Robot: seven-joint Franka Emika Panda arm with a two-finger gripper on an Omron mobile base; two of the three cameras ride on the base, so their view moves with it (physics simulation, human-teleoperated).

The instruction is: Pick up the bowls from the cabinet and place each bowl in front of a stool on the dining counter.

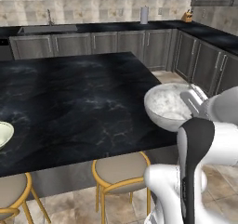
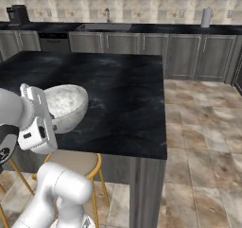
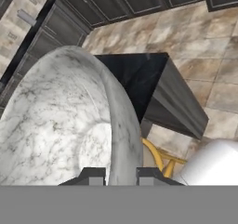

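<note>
Over the near right corner of the black table (image 1: 69,97), the claw (image 3: 119,175) is clamped on the rim of the marble bowl (image 1: 168,107), which hangs above a stool (image 1: 122,169). At the table's left edge sits the cream bowl (image 1: 3,134).

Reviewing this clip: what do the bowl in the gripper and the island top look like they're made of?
The held bowl looks like polished marble or marbled ceramic: mottled grey-white with dark veins and a soft sheen. The dining counter appears to be polished black marble, with faint white veining and light reflections. Both are rendered, so this is a guess.
</note>
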